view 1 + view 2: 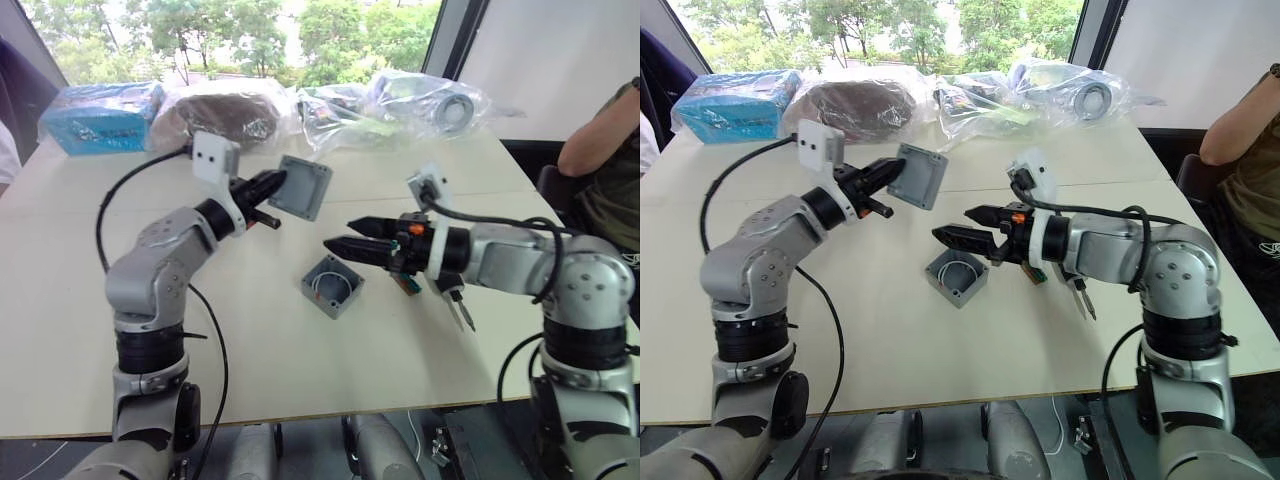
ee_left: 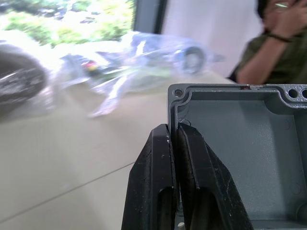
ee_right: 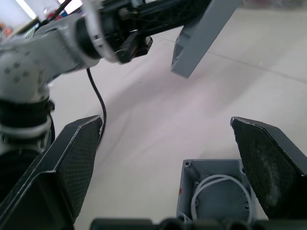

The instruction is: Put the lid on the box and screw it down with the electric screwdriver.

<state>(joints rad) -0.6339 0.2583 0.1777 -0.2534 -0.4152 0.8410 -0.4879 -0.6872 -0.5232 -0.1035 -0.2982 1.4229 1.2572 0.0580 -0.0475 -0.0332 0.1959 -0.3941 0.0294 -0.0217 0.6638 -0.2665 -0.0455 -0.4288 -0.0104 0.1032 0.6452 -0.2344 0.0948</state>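
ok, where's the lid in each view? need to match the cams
Left eye: lid upper centre, held off the table at the left gripper, tilted.
Right eye: lid upper centre-left, same grip.
Left wrist: lid close up, its rim clamped between the fingers.
Right wrist: lid edge-on, above the box.
Shared landmark: the open box with white wire, on the table.

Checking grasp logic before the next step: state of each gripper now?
Left gripper: shut on the lid, pinching its rim, held above the table.
Right gripper: open, holding nothing, well above the table.
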